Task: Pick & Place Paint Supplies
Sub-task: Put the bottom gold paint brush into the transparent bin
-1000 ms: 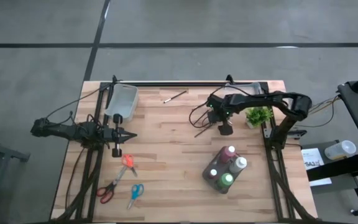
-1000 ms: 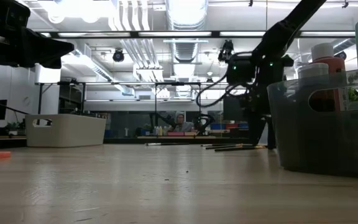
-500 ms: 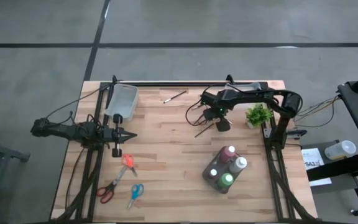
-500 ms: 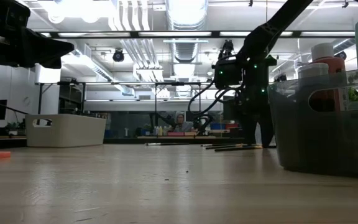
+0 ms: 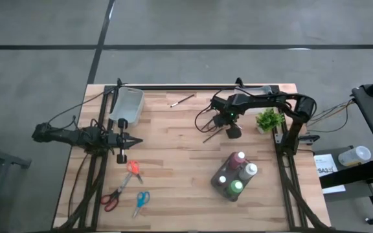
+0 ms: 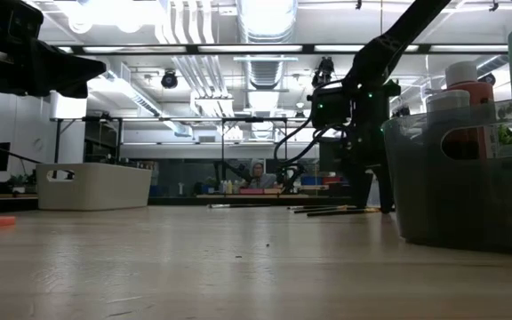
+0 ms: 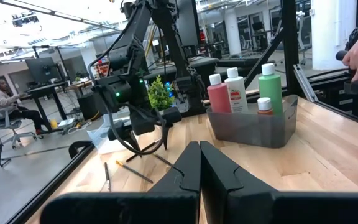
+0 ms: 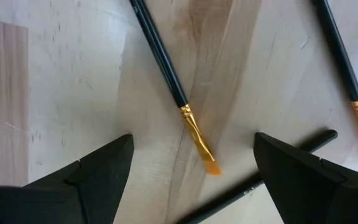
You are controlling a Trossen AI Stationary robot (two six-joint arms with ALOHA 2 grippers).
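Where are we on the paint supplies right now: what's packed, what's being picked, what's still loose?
Done: four paint bottles stand in the grey caddy. In hand: nothing yet; the right gripper hangs open, straddling an orange-tipped paintbrush lying on the table. Left: that brush, the others beside it, and a lone brush near the white bin. The left gripper waits shut at the table's left.

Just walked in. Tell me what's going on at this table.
The right gripper is down over the loose paintbrushes, fingers wide open astride one orange-tipped paintbrush, not yet gripping it. The four paint bottles already stand in their grey holder. The left gripper waits shut on the table's left side, beside the white bin.
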